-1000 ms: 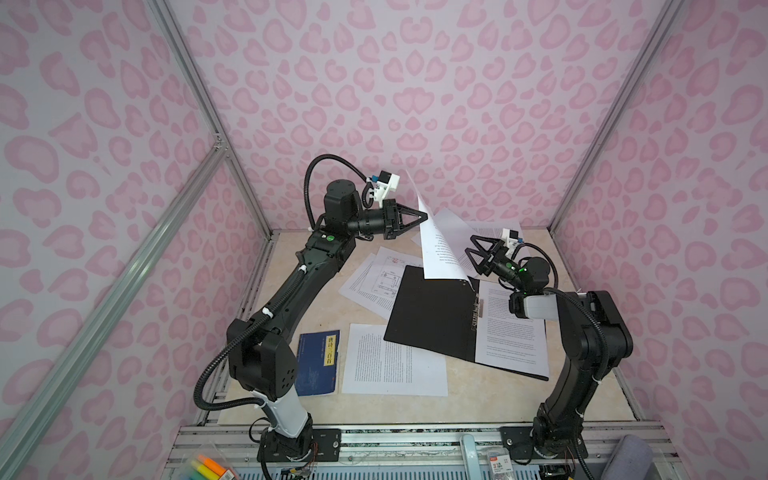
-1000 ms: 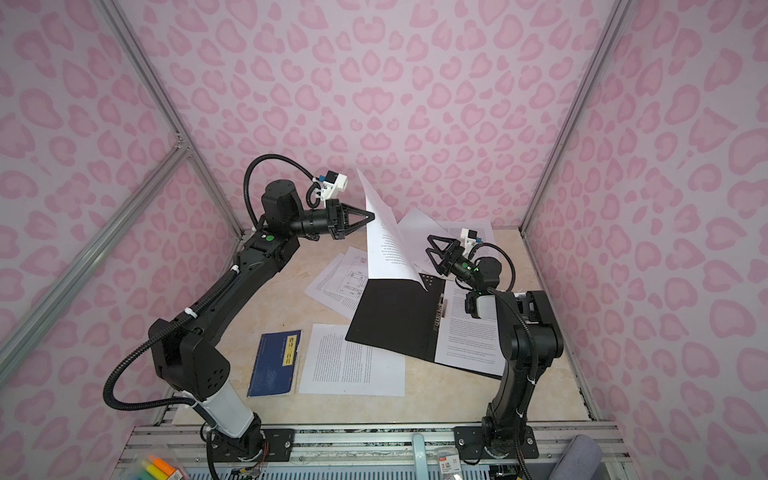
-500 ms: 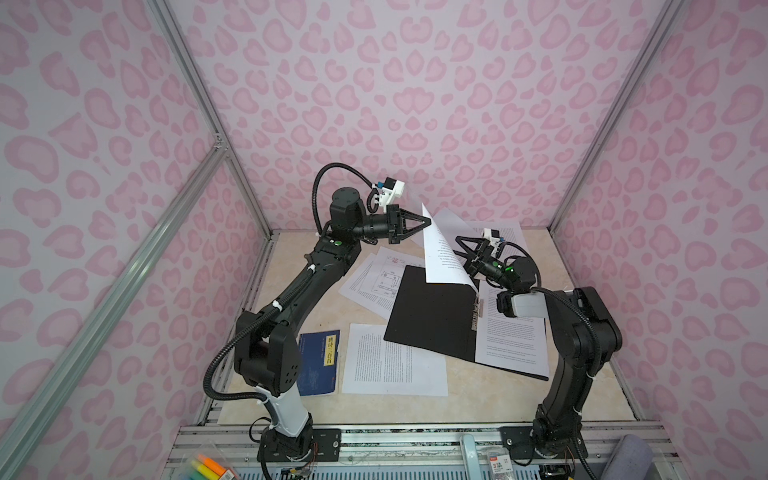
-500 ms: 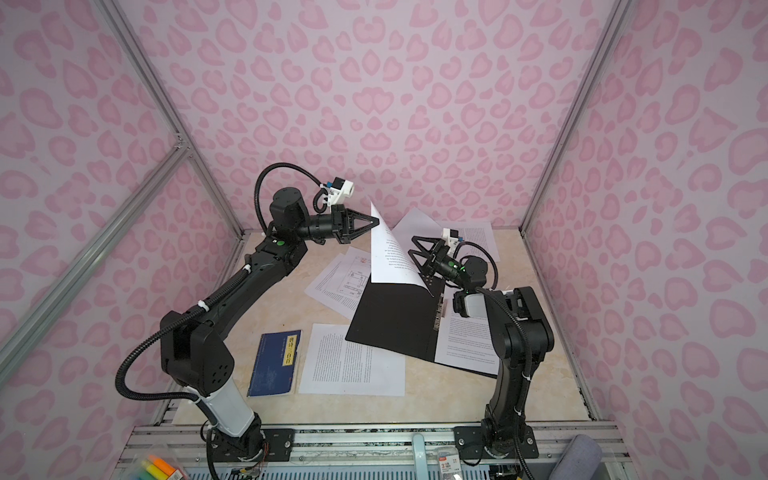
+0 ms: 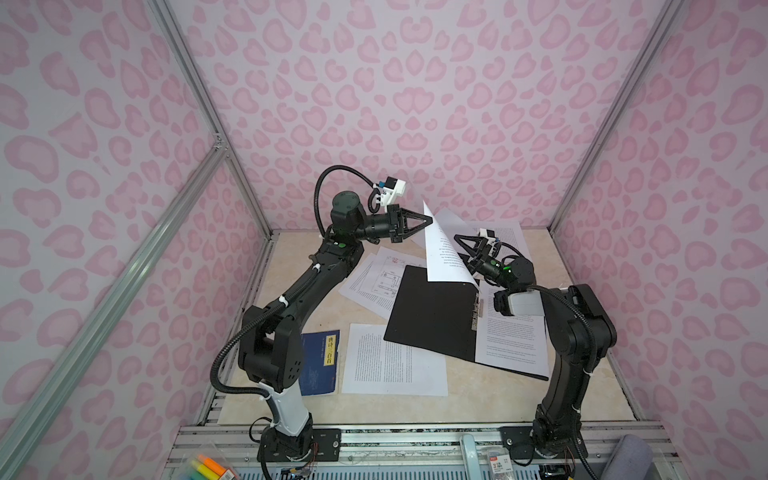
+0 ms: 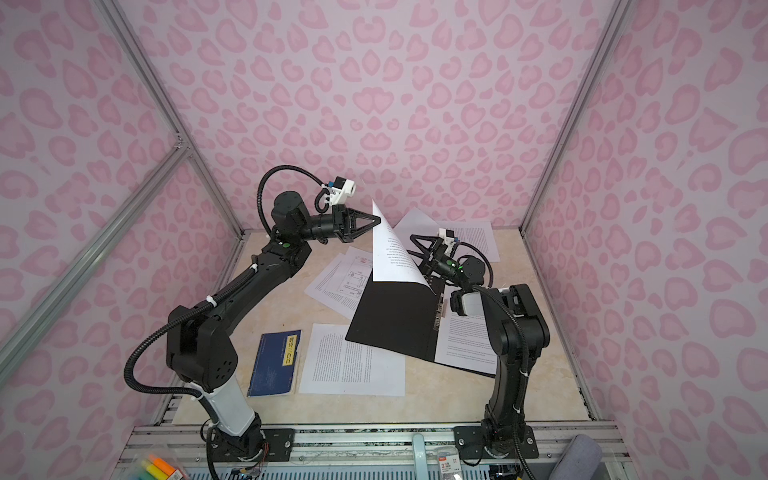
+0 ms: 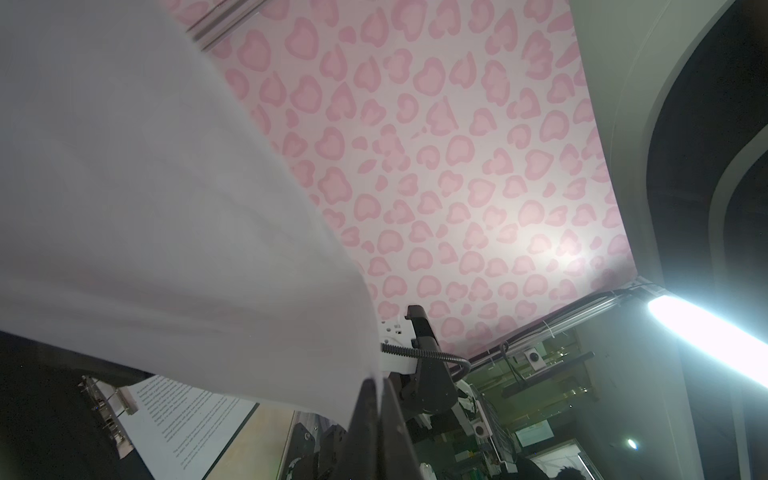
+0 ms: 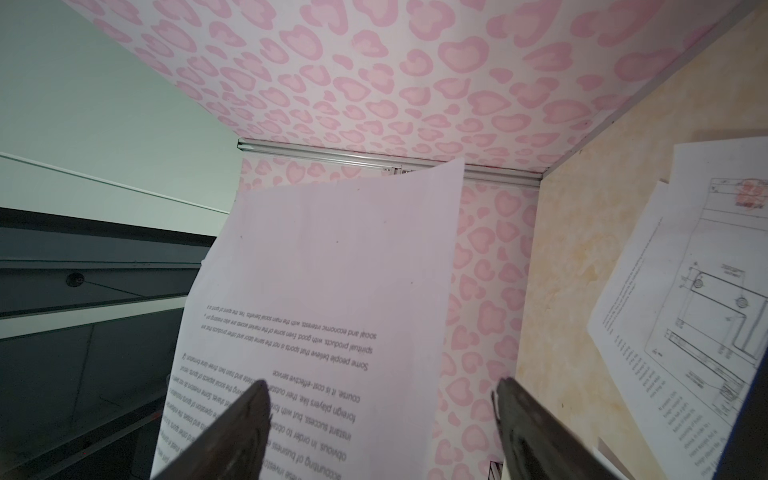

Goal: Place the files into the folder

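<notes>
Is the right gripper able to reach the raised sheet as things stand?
Probably yes: the right gripper is open and faces the raised sheet, close to it, with nothing between. The left gripper pinches its upper edge.

Matt white paper sheet, matt black folder

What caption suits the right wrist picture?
Open right gripper facing a raised printed sheet; technical drawing on the table.

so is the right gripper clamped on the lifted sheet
No, the right wrist view shows the right gripper with jaws spread wide apart, not pinched on the lifted sheet.
</notes>
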